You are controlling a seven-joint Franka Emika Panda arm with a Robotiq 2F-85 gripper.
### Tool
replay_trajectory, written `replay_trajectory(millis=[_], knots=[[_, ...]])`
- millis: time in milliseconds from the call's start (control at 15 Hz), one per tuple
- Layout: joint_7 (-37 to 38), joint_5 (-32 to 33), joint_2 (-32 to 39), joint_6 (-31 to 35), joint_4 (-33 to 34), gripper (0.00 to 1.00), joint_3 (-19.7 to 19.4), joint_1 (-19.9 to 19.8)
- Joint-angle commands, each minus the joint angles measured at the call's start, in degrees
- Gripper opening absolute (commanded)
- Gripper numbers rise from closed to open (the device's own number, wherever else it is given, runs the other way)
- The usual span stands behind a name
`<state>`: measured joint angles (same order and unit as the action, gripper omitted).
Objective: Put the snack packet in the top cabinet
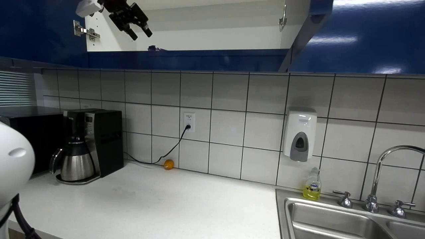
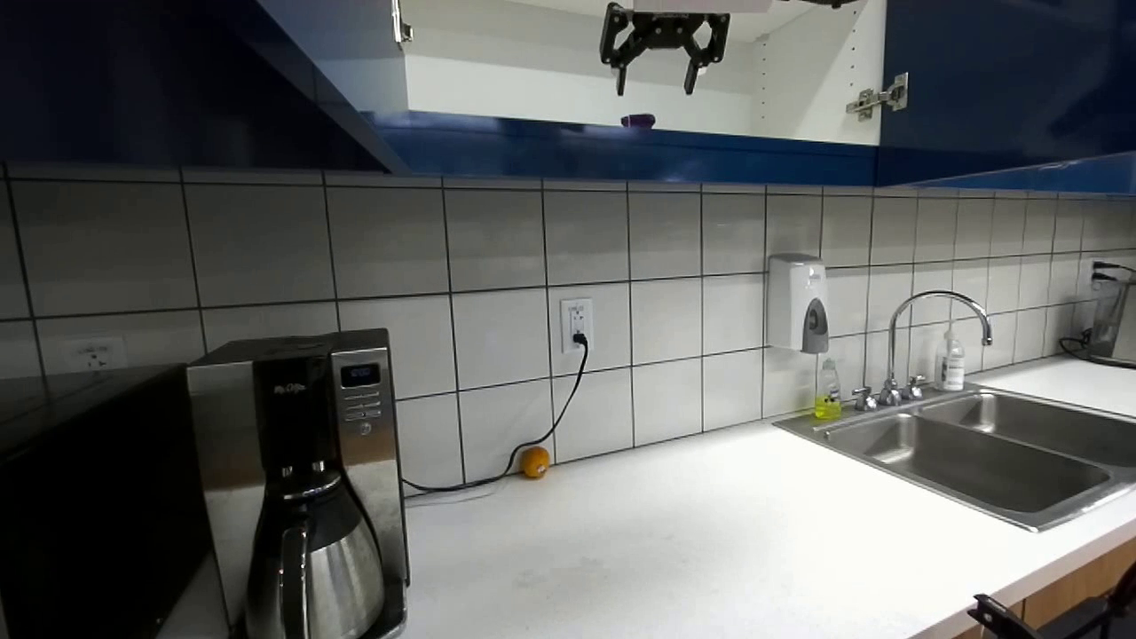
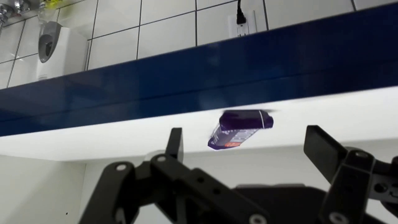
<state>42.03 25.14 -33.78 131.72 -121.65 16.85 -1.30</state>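
Note:
The purple snack packet lies on the shelf floor of the open top cabinet, close to its front edge. It shows in both exterior views (image 1: 154, 48) (image 2: 638, 121), partly hidden behind the blue front edge of the cabinet (image 1: 206, 60) (image 2: 612, 158). The wrist view shows the packet (image 3: 244, 120) with printed text and an orange patch, resting on the white shelf. My gripper (image 1: 141, 35) (image 2: 655, 91) is open and empty, tilted at a slant above the packet. In the wrist view the fingers (image 3: 245, 132) stand apart on either side of it, not touching it.
Blue cabinet doors stand open on both sides (image 1: 362, 39) (image 2: 994, 89), with metal hinges. Below are a white counter (image 1: 186, 202), a coffee maker (image 1: 103, 142), an orange fruit (image 1: 168, 164), a soap dispenser (image 1: 300, 132), a dish soap bottle (image 1: 312, 187) and a sink (image 1: 282, 212).

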Motion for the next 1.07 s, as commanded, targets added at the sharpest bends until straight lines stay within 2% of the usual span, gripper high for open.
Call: replay_trajectory(millis=[0, 533, 800, 1000], knots=[[1.8, -0.8, -7.1, 5.4, -11.1, 1.0, 0.5, -0.4], [2.9, -4.9, -16.3, 12.8, -30.8, 1.0, 2.3, -1.3], [2.4, -7.6, -14.8, 17.1, -37.3, 1.0, 2.2, -1.5], [-2.7, -9.1, -11.3, 21.8, -41.6, 1.0, -0.3, 0.3]])
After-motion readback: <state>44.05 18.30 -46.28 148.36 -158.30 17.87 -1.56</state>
